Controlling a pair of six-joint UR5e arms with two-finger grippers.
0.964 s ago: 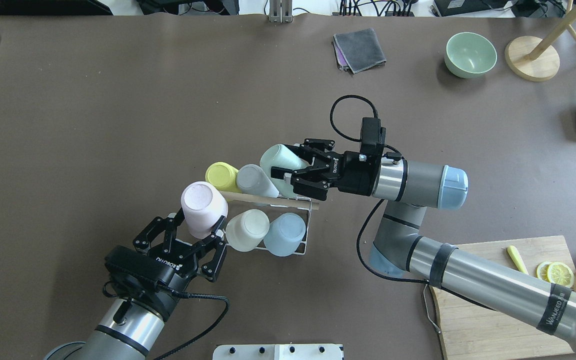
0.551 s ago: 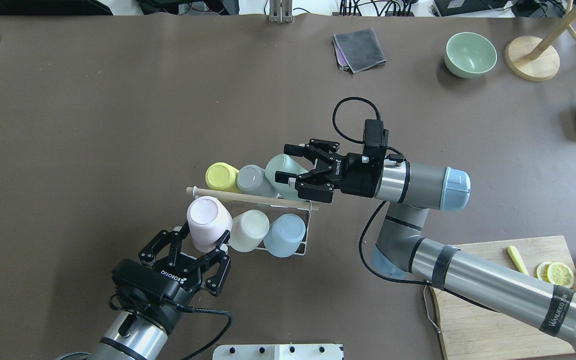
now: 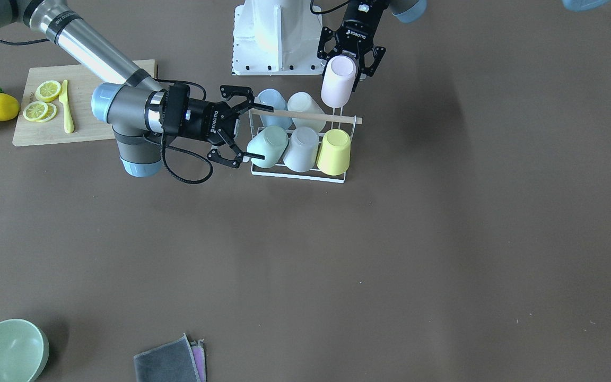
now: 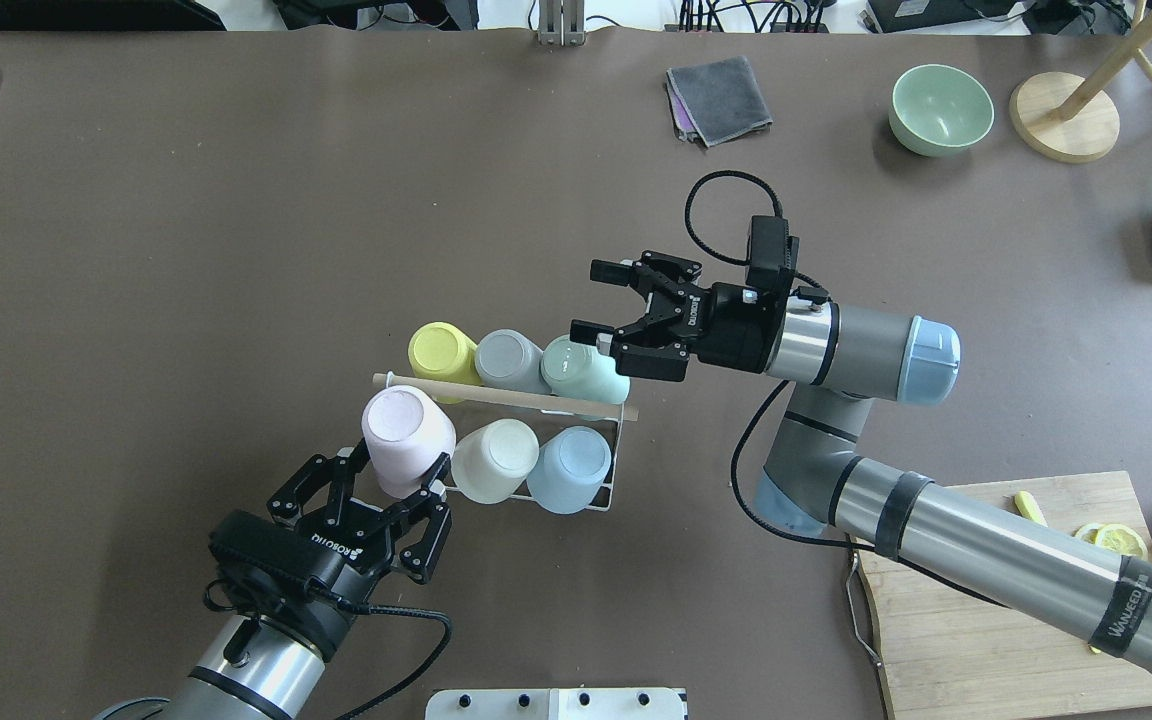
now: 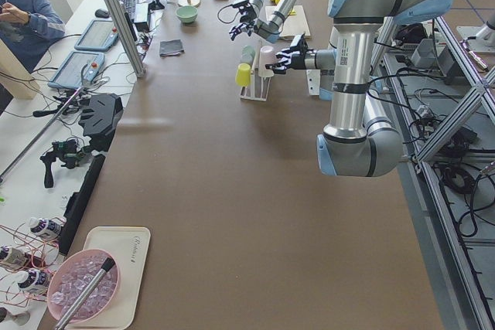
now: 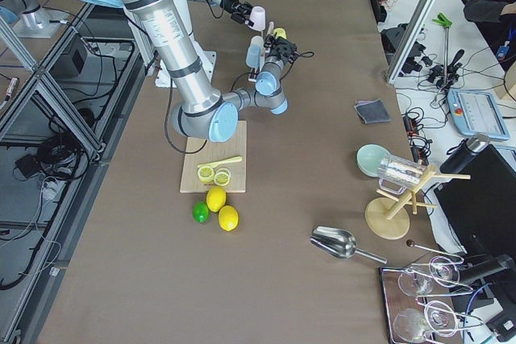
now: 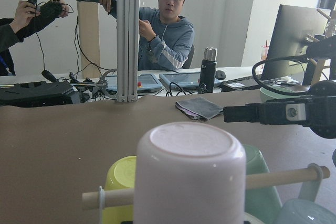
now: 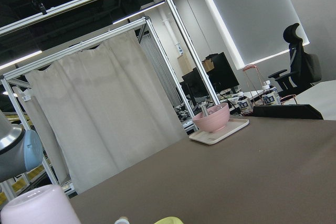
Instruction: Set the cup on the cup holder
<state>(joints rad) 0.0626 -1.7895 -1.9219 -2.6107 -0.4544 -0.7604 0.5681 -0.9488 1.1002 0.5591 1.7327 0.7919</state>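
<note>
Counter (image 4: 236,250) bearing the cup holder (image 4: 526,398). Right hand (image 4: 591,300): fingers spread wide, holding nothing, just beside the mint cup (image 4: 581,368) on the holder. Left hand (image 4: 401,475): clamped on the upside-down pink cup (image 4: 406,435) at the holder's near-left corner.

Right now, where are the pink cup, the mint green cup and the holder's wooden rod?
pink cup (image 4: 396,415): overhead exterior view, its upturned base.
mint green cup (image 4: 567,362): overhead exterior view, its upturned base.
wooden rod (image 4: 506,396): overhead exterior view, its bare middle stretch.

Cups (image 4: 508,357) x6, cup holder (image 4: 526,399) x1.
</note>
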